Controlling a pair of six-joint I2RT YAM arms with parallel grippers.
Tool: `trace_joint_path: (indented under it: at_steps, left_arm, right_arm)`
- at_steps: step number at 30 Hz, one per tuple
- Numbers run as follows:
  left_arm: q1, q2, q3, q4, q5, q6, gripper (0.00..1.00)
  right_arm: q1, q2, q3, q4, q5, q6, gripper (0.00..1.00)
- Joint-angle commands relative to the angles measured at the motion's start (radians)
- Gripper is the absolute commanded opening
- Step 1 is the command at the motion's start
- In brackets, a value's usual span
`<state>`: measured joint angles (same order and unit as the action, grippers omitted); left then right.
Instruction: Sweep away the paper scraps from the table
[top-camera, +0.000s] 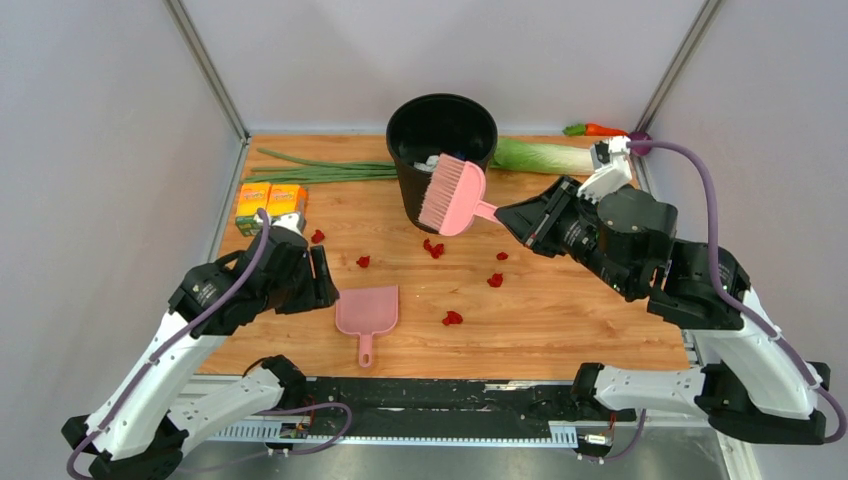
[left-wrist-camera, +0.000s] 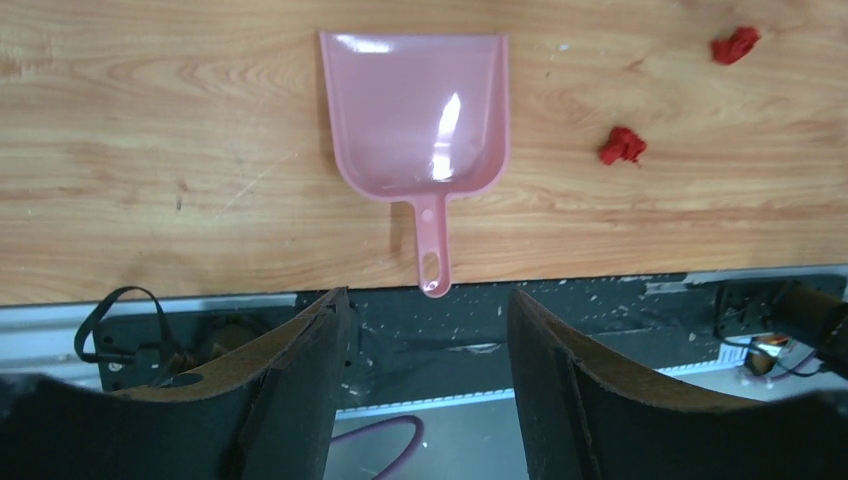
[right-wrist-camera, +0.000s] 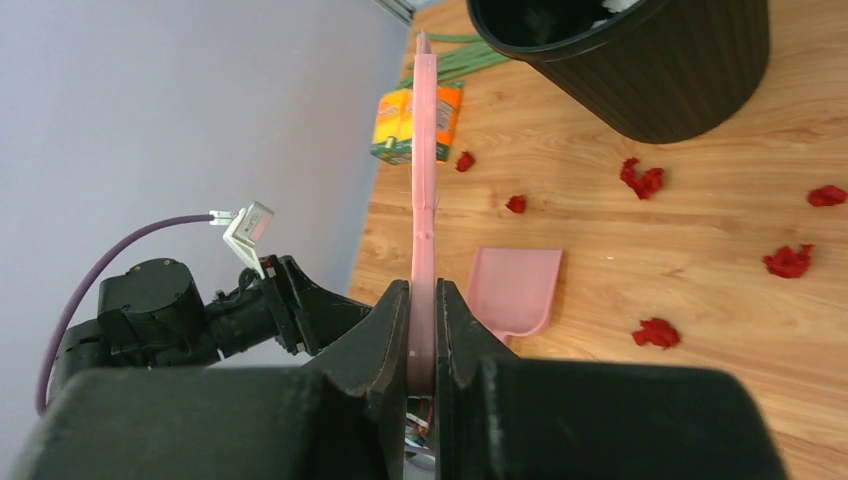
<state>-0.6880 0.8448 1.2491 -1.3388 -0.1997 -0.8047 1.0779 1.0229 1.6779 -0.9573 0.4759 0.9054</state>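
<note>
Across the table, red paper scraps lie unswept, 11 to 3 o'clock of the empty dustpan. Right gripper pinches the brush; left gripper gapes wide, holding nothing.

You see the table, a light-brown wood-grain board, boxed in by plain grey walls: the back wall beyond it, the left wall and the right wall beside it. Slanting metal posts rise from the table's far corners, the left post and the right post. A dark rail runs along its near edge, and the grey floor shows below that. The light is soft and even.
</note>
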Motion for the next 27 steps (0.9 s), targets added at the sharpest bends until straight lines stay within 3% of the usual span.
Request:
trace_joint_path:
  at_steps: [1, 7, 12, 16, 23, 27]
  left_arm:
    - [-0.010, -0.033, -0.077, -0.094, 0.052, 0.019, 0.66]
    - [-0.065, -0.032, -0.157, -0.056, 0.065, 0.033, 0.67]
    - [-0.315, 0.101, -0.065, -0.123, -0.094, -0.008, 0.66]
    - [-0.464, 0.151, -0.072, -0.105, -0.109, -0.066, 0.67]
    - [-0.485, 0.051, -0.295, 0.049, -0.084, -0.227, 0.68]
    - [-0.486, 0.008, -0.425, 0.157, -0.105, -0.228, 0.68]
  right_arm:
    - [0.004, 0.089, 0.164, -0.260, 0.032, -0.028, 0.00]
    - [-0.024, 0.184, 0.191, -0.414, -0.022, -0.055, 0.00]
    - [-0.085, 0.200, 0.100, -0.411, -0.098, -0.077, 0.00]
    - [-0.118, 0.197, 0.082, -0.396, -0.122, -0.102, 0.00]
    - [-0.167, 0.151, 0.031, -0.388, -0.131, -0.103, 0.00]
    - [-0.168, 0.141, 0.008, -0.382, -0.141, -0.112, 0.00]
